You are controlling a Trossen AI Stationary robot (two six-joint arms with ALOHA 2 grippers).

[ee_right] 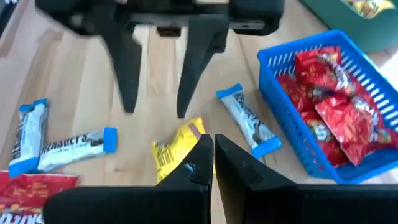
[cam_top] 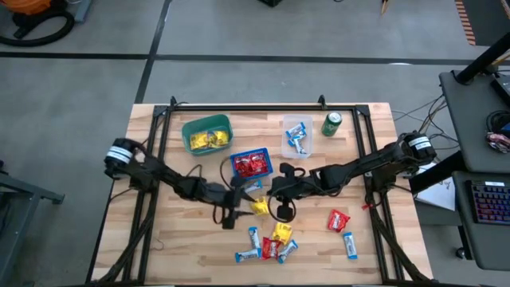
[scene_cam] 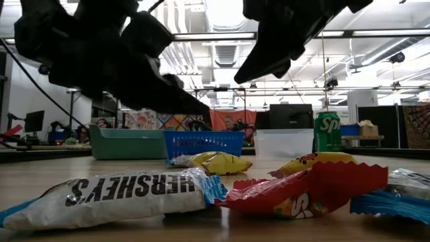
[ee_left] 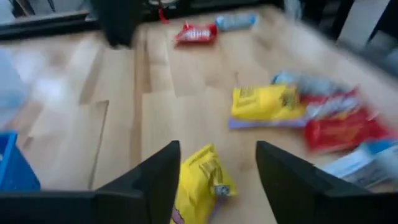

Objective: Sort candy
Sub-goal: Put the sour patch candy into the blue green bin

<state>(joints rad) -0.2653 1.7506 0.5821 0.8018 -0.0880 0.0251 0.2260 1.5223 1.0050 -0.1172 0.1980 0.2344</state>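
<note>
Your wooden surface (cam_top: 183,247) carries everything, with both dark arms reaching in toward its middle.

Your left tool (cam_top: 229,214) hangs over the surface just in front of the blue basket (cam_top: 252,165). Its fingers (ee_left: 152,180) stand spread wide, and in the left wrist view a yellow candy (ee_left: 200,183) lies between them, ungripped. Your right tool (cam_top: 280,189) sits just beside it, near the same yellow candy (cam_top: 260,206); its fingers (ee_right: 189,165) are pressed together with nothing between them, their tips well above that wrapper.

At the back of the surface, the green basket (cam_top: 207,133) holds yellow candies, the blue basket holds red ones (ee_right: 329,93), and the clear bin (cam_top: 297,137) holds blue-and-white bars. A green can (cam_top: 331,123) stands just beside the clear bin.

One blue-and-white bar (ee_right: 247,119) lies on the surface next to the blue basket. A mixed cluster of loose candy (cam_top: 269,243) sits near the front edge. Off to its right lie a single red candy (cam_top: 338,219) and a blue-and-white bar (cam_top: 350,245), near each other.
</note>
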